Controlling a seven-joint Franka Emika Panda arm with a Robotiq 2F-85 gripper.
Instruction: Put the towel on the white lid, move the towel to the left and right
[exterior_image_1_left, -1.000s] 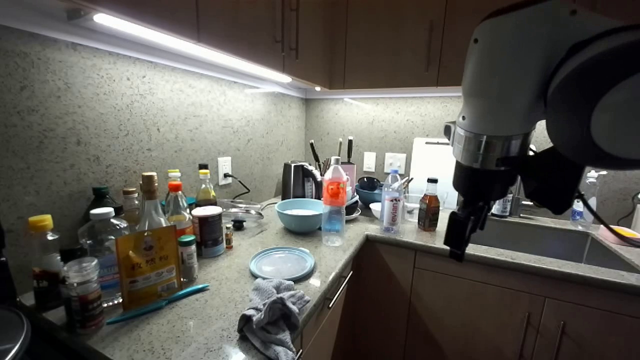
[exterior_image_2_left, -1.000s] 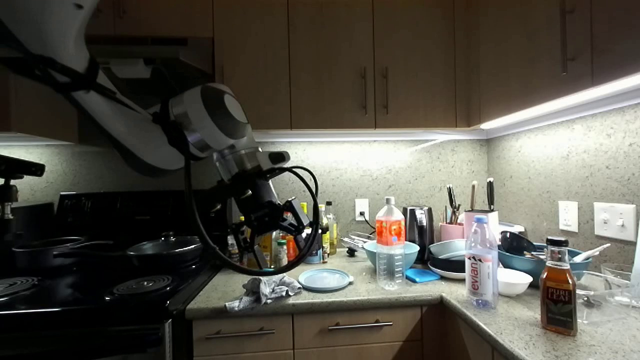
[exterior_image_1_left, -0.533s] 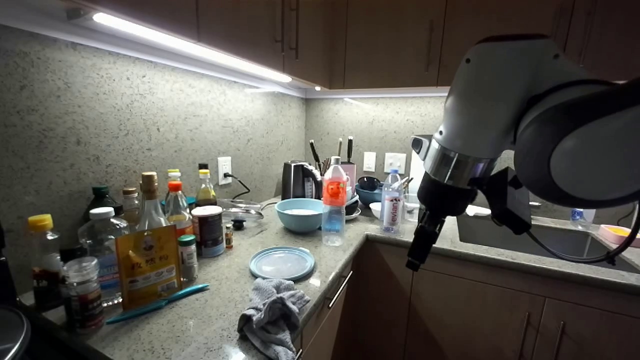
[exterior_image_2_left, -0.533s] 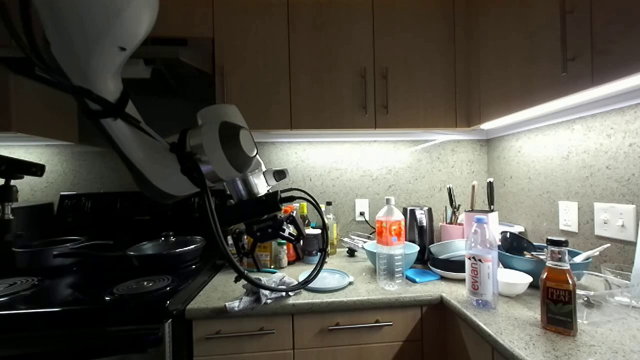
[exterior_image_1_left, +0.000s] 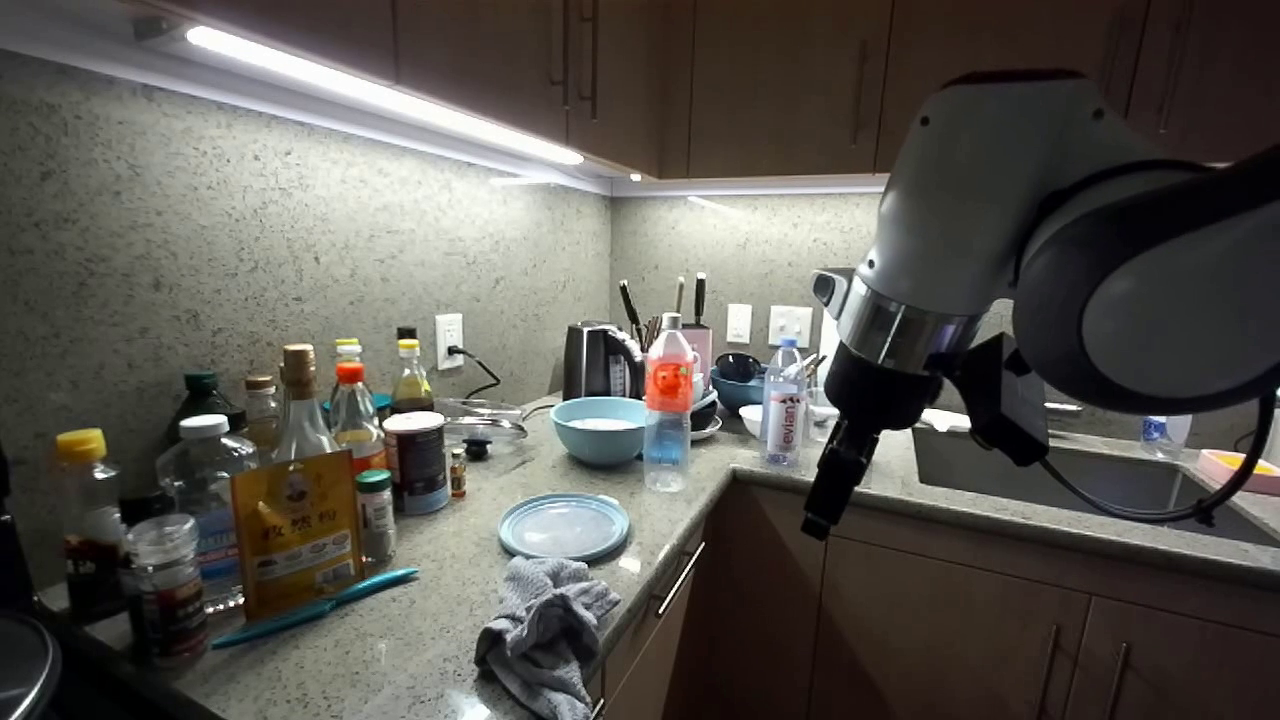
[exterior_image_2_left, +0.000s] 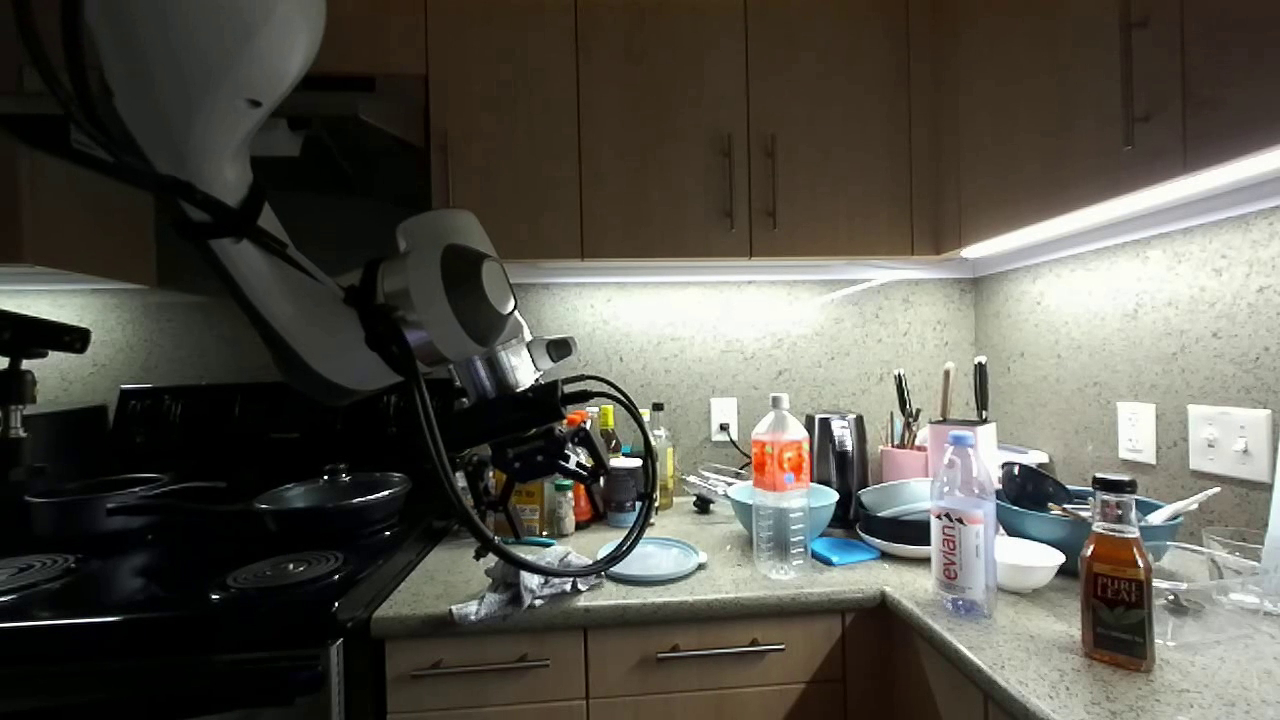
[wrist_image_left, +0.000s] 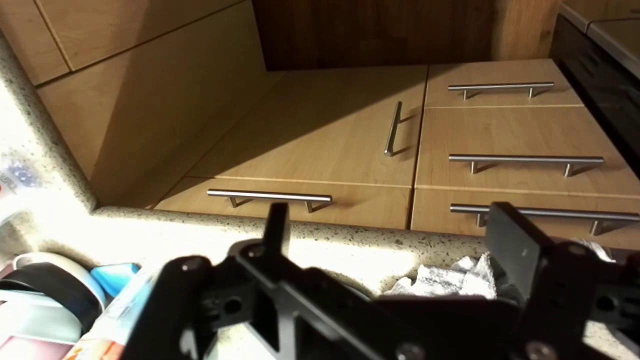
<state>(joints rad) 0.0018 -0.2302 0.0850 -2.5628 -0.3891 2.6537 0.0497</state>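
A crumpled grey towel lies on the counter at its front edge in both exterior views (exterior_image_1_left: 548, 630) (exterior_image_2_left: 530, 585). Part of the towel (wrist_image_left: 450, 280) shows in the wrist view behind the right finger. A round lid with a pale blue rim and whitish centre lies flat beside the towel in both exterior views (exterior_image_1_left: 565, 527) (exterior_image_2_left: 653, 558). The lid is mostly hidden by the gripper in the wrist view. My gripper (wrist_image_left: 390, 215) is open and empty, with fingers wide apart. In an exterior view it hangs in the air (exterior_image_1_left: 818, 528), above counter height, apart from towel and lid.
Several bottles and a yellow pouch (exterior_image_1_left: 298, 535) stand along the wall. A blue bowl (exterior_image_1_left: 600, 430) and a tall plastic bottle (exterior_image_1_left: 668, 405) stand behind the lid. A stove (exterior_image_2_left: 250, 560) adjoins the counter. An Evian bottle (exterior_image_2_left: 963, 525) and a tea bottle (exterior_image_2_left: 1117, 575) stand further along.
The arm has lowered and swung, shifting the gripper left in one exterior picture, mostly in the first half second, then only slightly. The gripper stays open. Towel and lid have not moved.
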